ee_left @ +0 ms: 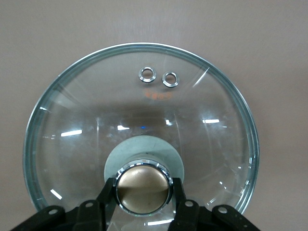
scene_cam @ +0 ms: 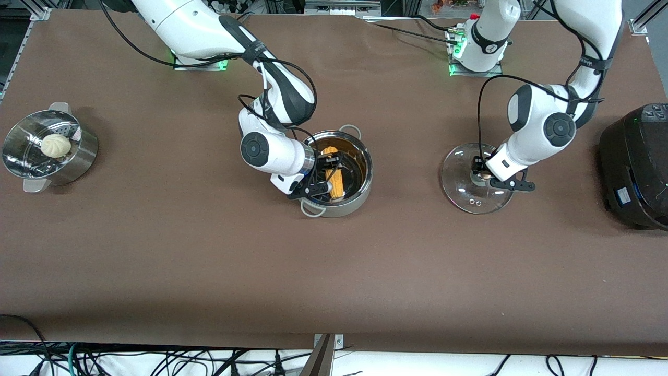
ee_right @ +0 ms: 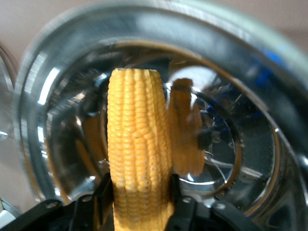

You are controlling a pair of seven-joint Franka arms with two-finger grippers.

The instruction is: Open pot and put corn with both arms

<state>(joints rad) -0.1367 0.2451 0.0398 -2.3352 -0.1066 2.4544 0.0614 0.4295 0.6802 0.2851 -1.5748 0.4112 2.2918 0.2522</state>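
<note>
Corn (ee_right: 138,144) clamped by right end effector (scene_cam: 324,180) inside pot (scene_cam: 360,193); left end effector (ee_left: 144,195) grips lid (scene_cam: 454,180) knob on table.

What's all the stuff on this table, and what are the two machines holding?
pot: one, shiny steel, lid off, mid-table.
corn: one, yellow-orange cob, inside the pot's mouth, gripped by the right pincer.
glass lid: one, clear with a tan knob, on the table beside the pot, toward the left arm's end.
steamer pan: one, steel, at the right arm's end of the table.
bun: one, white, in the steamer pan.
rice cooker: one, black, at the left arm's end.
table: one, brown cover.
right pincer: black, shut on the corn, in the pot.
left pincer: black, closed around the lid's knob.
</note>
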